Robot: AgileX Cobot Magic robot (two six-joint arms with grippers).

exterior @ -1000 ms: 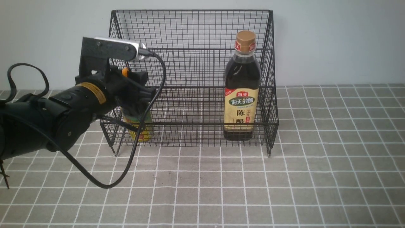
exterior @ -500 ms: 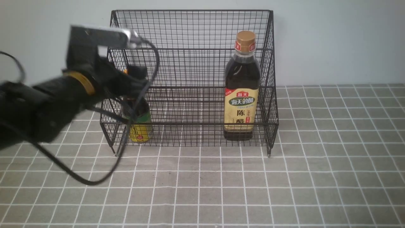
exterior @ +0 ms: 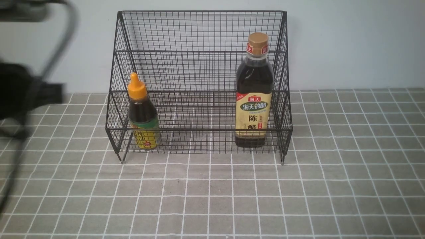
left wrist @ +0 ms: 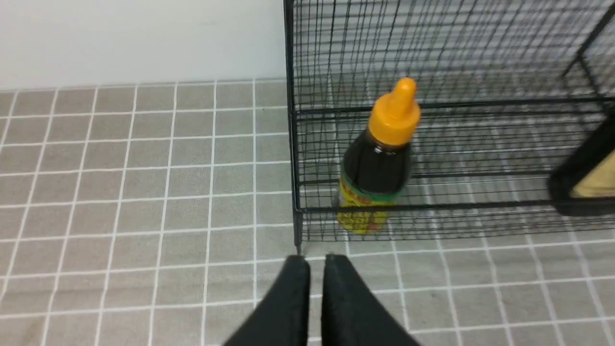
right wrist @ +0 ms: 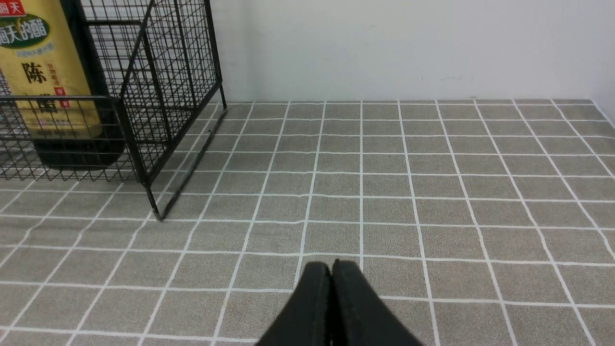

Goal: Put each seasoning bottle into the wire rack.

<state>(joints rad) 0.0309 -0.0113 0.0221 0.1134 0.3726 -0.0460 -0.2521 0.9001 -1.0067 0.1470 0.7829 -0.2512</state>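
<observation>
The black wire rack (exterior: pixel 199 33) stands at the back of the tiled table. The short bottle with an orange pointed cap (exterior: pixel 142 116) stands upright in its lower left corner. The tall bottle with a tan cap and beige label (exterior: pixel 254 96) stands upright in its lower right part. In the left wrist view my left gripper (left wrist: pixel 316 262) is empty, its fingers nearly together, in front of the rack's left corner and away from the short bottle (left wrist: pixel 377 168). My right gripper (right wrist: pixel 331 266) is shut and empty over bare table, to the right of the rack (right wrist: pixel 163 96).
My left arm (exterior: pixel 20 96) shows as a dark blur at the left edge of the front view, with its cable looping above. The grey tiled tablecloth (exterior: pixel 212 192) spreads in front of the rack. A pale wall stands behind.
My left gripper let go of the short bottle, which stays standing in the rack. The left arm has pulled back to the left and away from the rack, and its fingers have closed.
</observation>
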